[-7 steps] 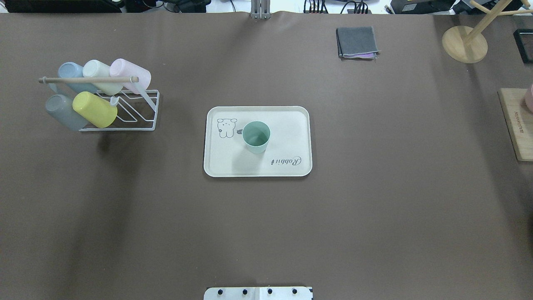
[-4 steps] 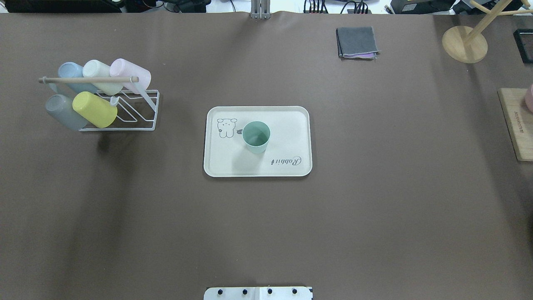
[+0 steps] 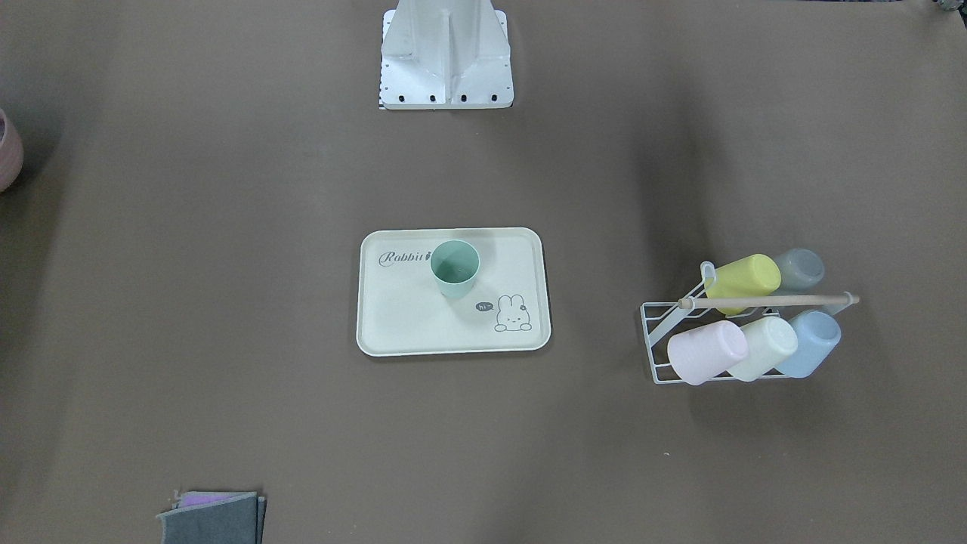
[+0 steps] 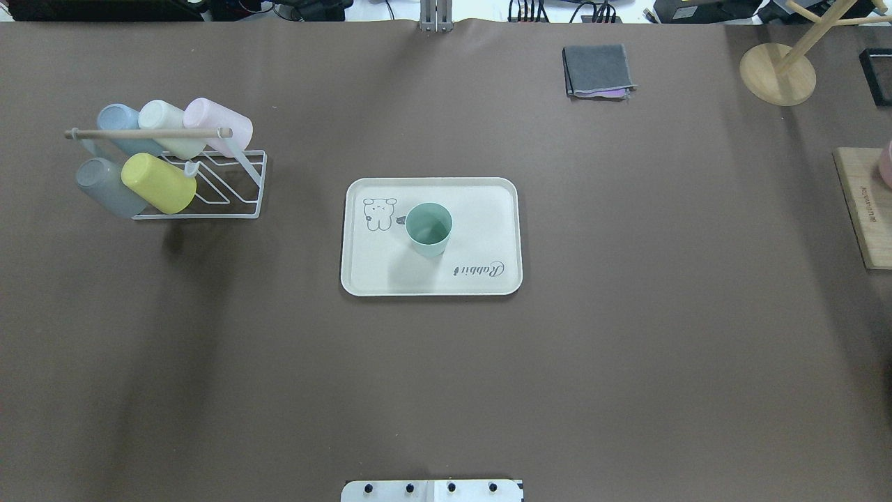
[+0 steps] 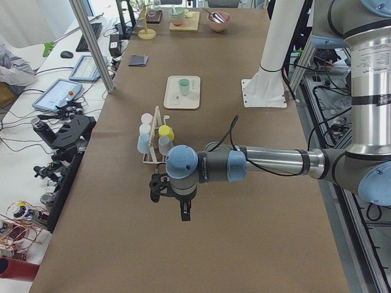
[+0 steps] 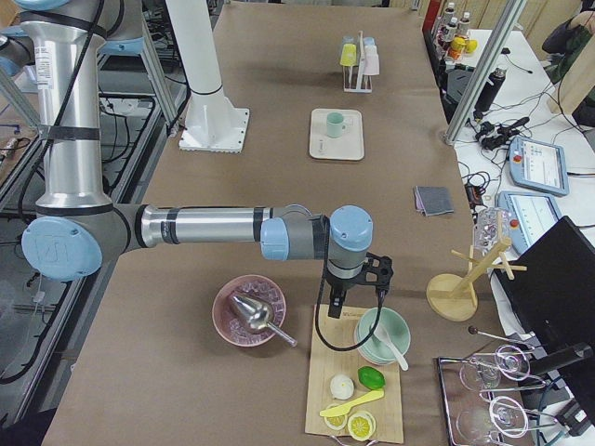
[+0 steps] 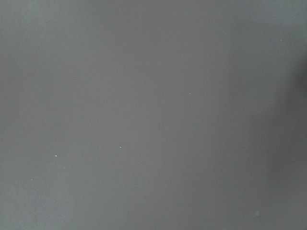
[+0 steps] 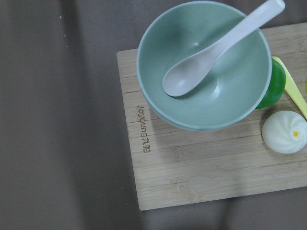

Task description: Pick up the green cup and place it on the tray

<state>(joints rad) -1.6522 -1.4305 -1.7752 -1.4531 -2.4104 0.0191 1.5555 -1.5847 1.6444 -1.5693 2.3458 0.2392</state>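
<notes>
The green cup (image 4: 428, 229) stands upright, mouth up, on the cream tray (image 4: 481, 209) at the middle of the table; the front-facing view shows the green cup (image 3: 455, 268) next to the tray's (image 3: 408, 325) "Rabbit" script. Neither gripper is near it. The left gripper (image 5: 156, 187) hangs over bare table at the robot's left end, beyond the cup rack. The right gripper (image 6: 378, 276) hovers over a wooden board at the opposite end. Both show only in the side views, so I cannot tell whether they are open or shut. The left wrist view shows only bare table.
A white wire rack (image 4: 209, 188) holds several pastel cups left of the tray. A folded grey cloth (image 4: 598, 70) and a wooden stand (image 4: 777, 73) lie at the far right. Under the right wrist, a wooden board (image 8: 192, 167) carries a green bowl (image 8: 206, 72) with a spoon.
</notes>
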